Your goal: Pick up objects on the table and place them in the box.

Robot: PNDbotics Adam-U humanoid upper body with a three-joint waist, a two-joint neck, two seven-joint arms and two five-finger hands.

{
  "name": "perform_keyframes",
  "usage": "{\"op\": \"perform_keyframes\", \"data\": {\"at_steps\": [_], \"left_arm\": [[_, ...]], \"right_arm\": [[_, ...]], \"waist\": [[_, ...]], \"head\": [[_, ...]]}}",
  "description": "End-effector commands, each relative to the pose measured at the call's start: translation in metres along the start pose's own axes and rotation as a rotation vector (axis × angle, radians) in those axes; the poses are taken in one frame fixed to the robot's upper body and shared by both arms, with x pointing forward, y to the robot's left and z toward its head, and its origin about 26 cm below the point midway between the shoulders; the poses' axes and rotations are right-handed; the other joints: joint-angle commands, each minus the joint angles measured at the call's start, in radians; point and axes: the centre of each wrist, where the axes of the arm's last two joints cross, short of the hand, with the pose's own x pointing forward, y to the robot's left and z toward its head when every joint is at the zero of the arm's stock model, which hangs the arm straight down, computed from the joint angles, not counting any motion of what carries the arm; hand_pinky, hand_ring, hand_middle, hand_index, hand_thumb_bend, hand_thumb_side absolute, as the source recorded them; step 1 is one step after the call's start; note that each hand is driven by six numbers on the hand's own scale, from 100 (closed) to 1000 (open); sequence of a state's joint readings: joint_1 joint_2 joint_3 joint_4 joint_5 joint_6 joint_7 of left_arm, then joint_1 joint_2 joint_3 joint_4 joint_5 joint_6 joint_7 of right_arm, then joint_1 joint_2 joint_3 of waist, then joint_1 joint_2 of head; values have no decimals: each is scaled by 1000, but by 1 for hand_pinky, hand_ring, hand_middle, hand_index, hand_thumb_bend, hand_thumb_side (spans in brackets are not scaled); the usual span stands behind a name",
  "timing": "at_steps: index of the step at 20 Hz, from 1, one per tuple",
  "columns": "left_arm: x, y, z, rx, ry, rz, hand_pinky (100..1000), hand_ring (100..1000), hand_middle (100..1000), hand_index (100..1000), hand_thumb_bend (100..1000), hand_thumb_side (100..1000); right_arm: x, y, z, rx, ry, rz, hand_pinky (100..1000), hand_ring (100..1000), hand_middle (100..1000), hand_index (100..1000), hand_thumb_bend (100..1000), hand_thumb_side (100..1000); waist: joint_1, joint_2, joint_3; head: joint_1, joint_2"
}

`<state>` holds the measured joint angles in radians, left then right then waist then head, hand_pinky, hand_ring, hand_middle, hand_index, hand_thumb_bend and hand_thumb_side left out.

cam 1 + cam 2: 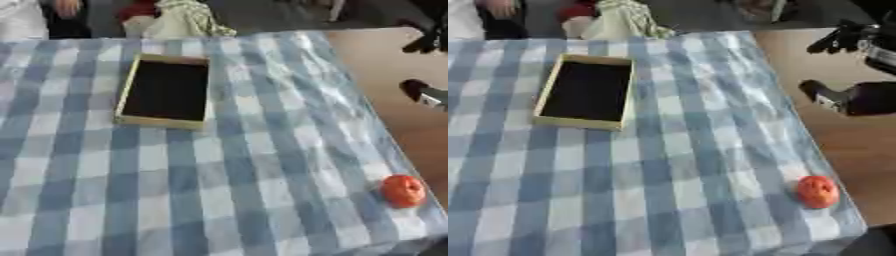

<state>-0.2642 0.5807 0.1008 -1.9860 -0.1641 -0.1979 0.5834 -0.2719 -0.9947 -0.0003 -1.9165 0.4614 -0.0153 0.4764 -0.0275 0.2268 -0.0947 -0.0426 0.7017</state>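
A round orange-red object lies on the blue-and-white checked cloth near the table's front right corner. A shallow box with a pale yellow rim and a dark inside sits on the cloth at the back left, with nothing in it. My right hand comes in from the right edge, above the bare wood beyond the cloth. It is well behind the orange object and far to the right of the box. Its dark fingers are spread apart from the thumb and hold nothing. My left hand shows in neither view.
A strip of bare wooden tabletop runs along the right of the cloth. Beyond the far edge are a bundle of patterned fabric and something red.
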Motion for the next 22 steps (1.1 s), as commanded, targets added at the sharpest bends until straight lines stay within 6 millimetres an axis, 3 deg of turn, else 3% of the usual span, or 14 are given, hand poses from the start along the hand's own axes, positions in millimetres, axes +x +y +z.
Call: {"op": "perform_keyframes", "data": {"at_steps": [1,11,22], "left_arm": [[5,5,-9,-15,-36,-15,791,791,757,832,591,688],[5,4,-9,-27,-34,-15,791,790,757,832,590,688],[6,4,-10,-45,-35,-15,791,791,756,832,589,691]], "right_arm": [[-4,-4,4,6,8,39,841,841,811,896,361,744],[-8,10,1,112,-28,36,844,843,812,889,394,660],[-12,22,-3,221,-88,-1,841,841,806,889,409,577]], "waist": [[-1,-19,-3],[-2,-21,-12],[-3,-27,-32]], "head": [[4,9],[-2,15],[20,25]]}}
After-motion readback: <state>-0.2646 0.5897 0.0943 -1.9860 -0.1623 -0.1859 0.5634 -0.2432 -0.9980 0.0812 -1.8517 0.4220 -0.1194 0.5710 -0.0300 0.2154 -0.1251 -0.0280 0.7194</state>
